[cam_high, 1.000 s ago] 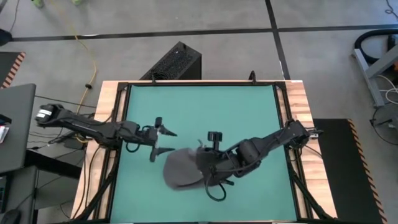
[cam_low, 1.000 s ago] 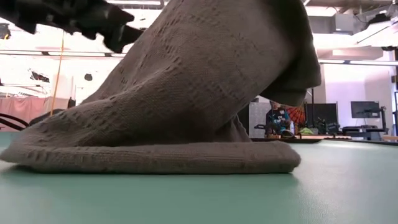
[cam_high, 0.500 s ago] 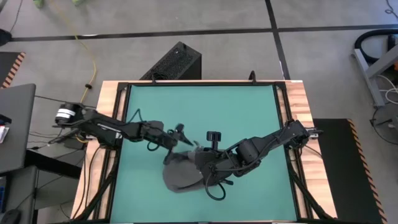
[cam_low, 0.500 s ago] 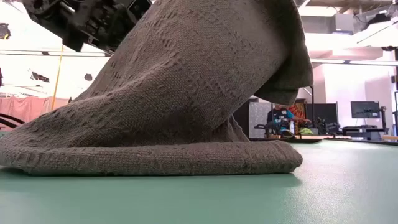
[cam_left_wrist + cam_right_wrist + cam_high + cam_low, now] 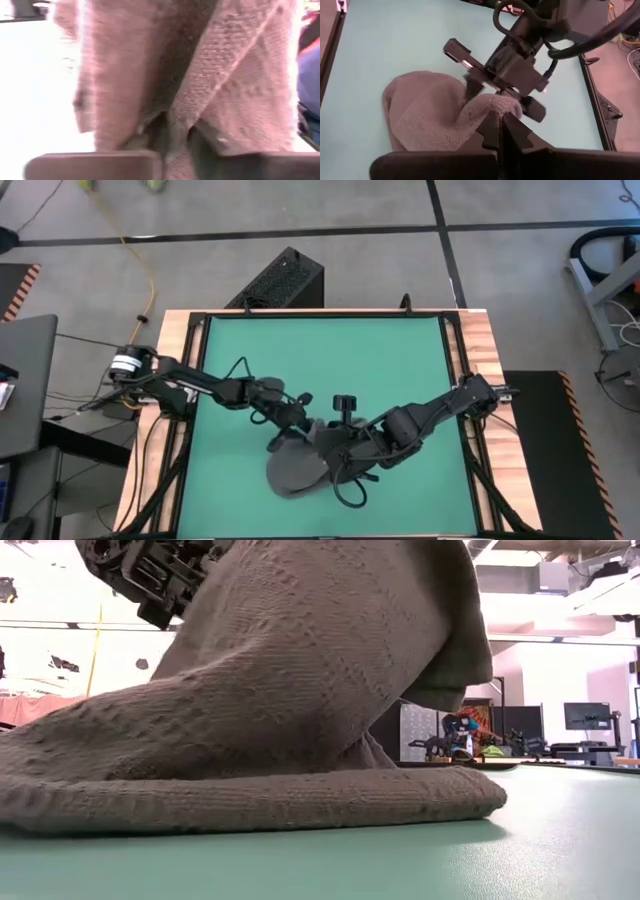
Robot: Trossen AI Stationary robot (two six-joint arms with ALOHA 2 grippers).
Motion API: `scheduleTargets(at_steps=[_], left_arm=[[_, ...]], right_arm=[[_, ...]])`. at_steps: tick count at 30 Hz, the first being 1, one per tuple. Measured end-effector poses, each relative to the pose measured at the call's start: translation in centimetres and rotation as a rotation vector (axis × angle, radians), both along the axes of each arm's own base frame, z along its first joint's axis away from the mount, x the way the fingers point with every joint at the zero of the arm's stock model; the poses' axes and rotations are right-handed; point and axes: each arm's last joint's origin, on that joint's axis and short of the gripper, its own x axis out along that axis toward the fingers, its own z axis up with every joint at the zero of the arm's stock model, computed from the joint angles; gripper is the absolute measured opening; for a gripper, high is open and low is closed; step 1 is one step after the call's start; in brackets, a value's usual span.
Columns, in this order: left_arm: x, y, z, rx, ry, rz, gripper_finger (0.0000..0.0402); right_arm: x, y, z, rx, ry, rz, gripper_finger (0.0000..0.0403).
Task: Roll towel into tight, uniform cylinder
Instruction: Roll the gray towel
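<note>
The towel [image 5: 295,463] lies bunched on the green mat [image 5: 320,360] near the tabletop's front edge, one part pulled up off the mat. The right gripper [image 5: 501,131] is clamped on this raised fold. The left gripper [image 5: 487,86] pinches the same fold from the opposite side, its fingers closed on cloth.

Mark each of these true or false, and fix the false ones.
1. The towel lies flat and spread out on the green mat. False: part of it is lifted into a peak.
2. The right gripper is shut on the towel. True.
3. The left gripper is far from the towel, at the mat's edge. False: it is at the raised fold, pinching it.
4. A black box stands on the floor beyond the table. True.
</note>
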Motion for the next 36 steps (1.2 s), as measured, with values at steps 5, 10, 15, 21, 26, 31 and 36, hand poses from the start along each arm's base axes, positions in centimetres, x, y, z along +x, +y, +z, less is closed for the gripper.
scheduleTargets(at_steps=[5,10,15,21,26,31,36], left_arm=[[-1.3,1.3,1.5,0.104,0.051,0.218,0.0005],[-3.9,2.1,4.1,0.251,0.059,0.363,0.0002],[-7.1,3.4,8.5,0.494,-0.051,0.596,0.0001],[-9.8,4.5,15.5,0.741,-0.094,0.847,0.0000],[-10.6,4.0,16.8,0.663,-0.004,0.825,0.0000],[-10.0,1.5,12.2,0.474,0.208,0.603,0.0000],[-9.1,-2.6,6.8,0.303,0.341,0.458,0.0000]], right_arm=[[-0.5,-0.6,-0.3,-0.094,0.028,-0.073,0.0018],[-0.6,-2.5,-0.4,-0.245,0.036,-0.200,0.0018],[0.1,-5.2,0.0,-0.480,0.034,-0.297,0.0018],[0.6,-8.1,0.7,-0.784,0.044,-0.442,0.0018],[0.2,-7.4,0.4,-0.670,0.037,-0.410,0.0018],[-0.7,-4.2,-1.6,-0.361,0.093,-0.295,0.0018],[-2.0,0.6,-5.9,-0.144,0.186,-0.214,0.0018]])
